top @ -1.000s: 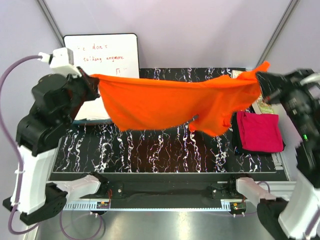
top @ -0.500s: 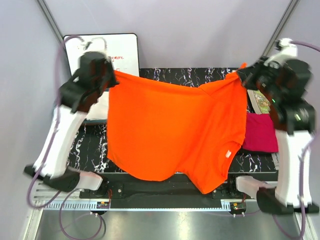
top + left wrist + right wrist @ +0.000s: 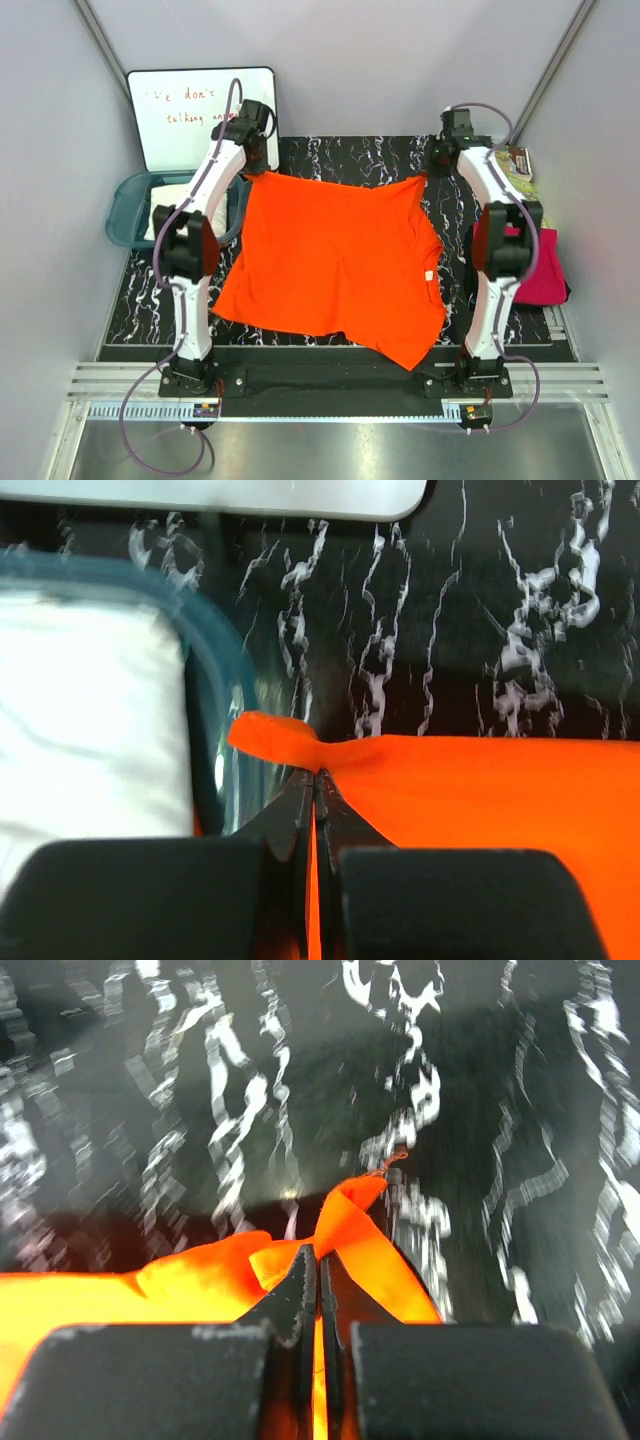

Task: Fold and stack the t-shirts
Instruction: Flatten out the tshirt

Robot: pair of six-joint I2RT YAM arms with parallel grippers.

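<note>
The orange t-shirt (image 3: 335,258) is held spread over the middle of the black marbled table (image 3: 330,155). Both arms reach to the far side. My left gripper (image 3: 249,168) is shut on the shirt's far left corner (image 3: 275,735), next to the tub. My right gripper (image 3: 428,176) is shut on the far right corner (image 3: 350,1210). The magenta-pink t-shirt (image 3: 545,265) lies folded at the right, partly behind the right arm. The cream-white t-shirt (image 3: 175,205) lies in the teal tub (image 3: 125,200) and also shows in the left wrist view (image 3: 90,710).
A whiteboard (image 3: 195,110) with red writing leans at the back left. Colourful booklets (image 3: 525,170) lie at the far right edge. The tub's rim (image 3: 215,695) is just left of my left gripper.
Both arms have swung from holding the orange shirt up in the air to reaching far across the table. The shirt is now spread out over the table, its far edge still held up.
</note>
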